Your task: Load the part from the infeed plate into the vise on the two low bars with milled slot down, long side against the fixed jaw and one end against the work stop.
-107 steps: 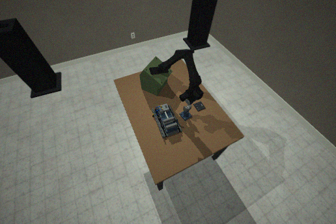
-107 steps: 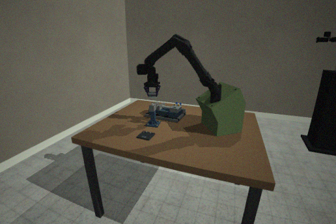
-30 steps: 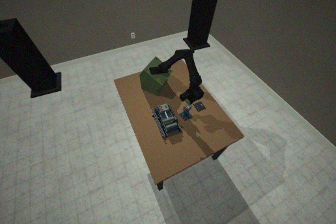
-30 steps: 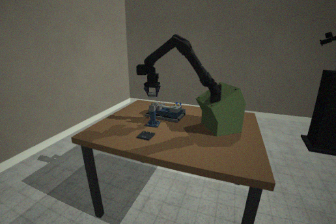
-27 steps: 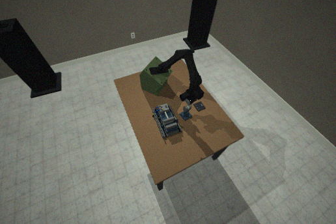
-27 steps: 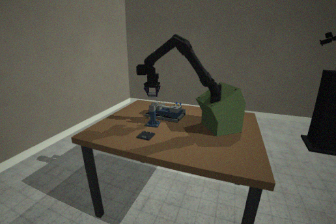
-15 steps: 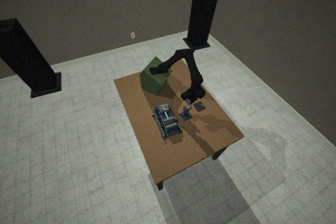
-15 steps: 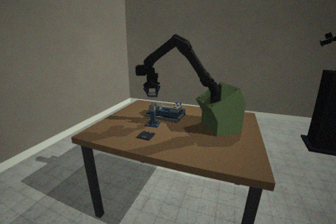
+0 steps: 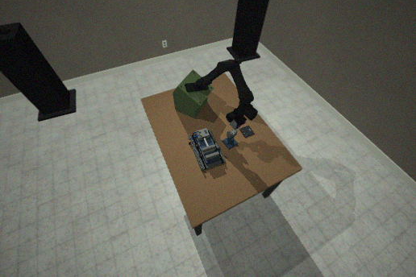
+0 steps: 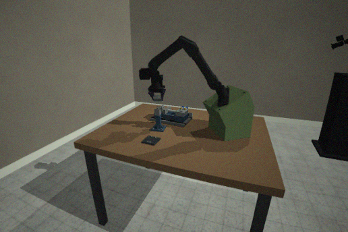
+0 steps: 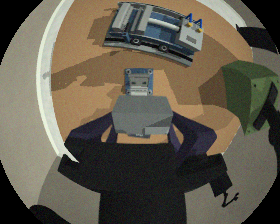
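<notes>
My gripper (image 11: 143,137) is shut on the part (image 11: 143,117), a grey block, and holds it high above the table. In the wrist view the blue V-block (image 11: 139,83) sits right below the part. The vise (image 11: 155,24), grey and blue with open jaws, lies farther off. In the exterior view the gripper (image 10: 156,96) hangs above the V-block (image 10: 158,123), with the vise (image 10: 172,116) behind it. In the top view the part (image 9: 233,125) shows under the gripper, above the V-block (image 9: 230,139) and right of the vise (image 9: 207,149). I cannot see the slot.
The dark infeed plate (image 9: 247,131) lies flat on the table to the right of the V-block in the top view, and in front of it in the exterior view (image 10: 150,140). The green robot base (image 10: 230,112) stands at the table's back. Black pillars stand on the floor around the table.
</notes>
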You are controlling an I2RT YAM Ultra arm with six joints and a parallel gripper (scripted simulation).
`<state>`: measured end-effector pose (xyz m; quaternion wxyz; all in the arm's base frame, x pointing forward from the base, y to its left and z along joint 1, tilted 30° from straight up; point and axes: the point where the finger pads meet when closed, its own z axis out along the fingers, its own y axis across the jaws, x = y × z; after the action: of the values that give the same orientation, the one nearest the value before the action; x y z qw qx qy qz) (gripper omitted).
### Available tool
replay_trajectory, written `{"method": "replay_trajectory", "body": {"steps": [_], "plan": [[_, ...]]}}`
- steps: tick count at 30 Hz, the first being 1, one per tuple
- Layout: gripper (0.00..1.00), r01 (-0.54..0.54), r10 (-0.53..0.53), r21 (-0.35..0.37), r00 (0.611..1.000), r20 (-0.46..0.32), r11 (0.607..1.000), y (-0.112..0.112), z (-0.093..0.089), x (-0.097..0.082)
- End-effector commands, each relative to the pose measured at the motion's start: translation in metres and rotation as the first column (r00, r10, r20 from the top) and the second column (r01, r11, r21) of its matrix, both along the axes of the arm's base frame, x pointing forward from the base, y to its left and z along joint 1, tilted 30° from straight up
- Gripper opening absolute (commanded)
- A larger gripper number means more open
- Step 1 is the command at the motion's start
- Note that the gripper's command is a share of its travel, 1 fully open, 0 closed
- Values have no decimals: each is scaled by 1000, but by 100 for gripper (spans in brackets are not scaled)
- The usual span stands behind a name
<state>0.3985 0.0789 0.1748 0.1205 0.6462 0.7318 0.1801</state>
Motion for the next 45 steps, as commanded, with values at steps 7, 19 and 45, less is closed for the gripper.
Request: {"method": "replay_trajectory", "body": {"steps": [7,19,45], "plan": [[0,95,-88,-94,993,73,991,-17,27,2],[0,140,-128,-228,990,64,964,-10,13,4],[0,239,-208,-412,971,119,880,-9,13,4]]}}
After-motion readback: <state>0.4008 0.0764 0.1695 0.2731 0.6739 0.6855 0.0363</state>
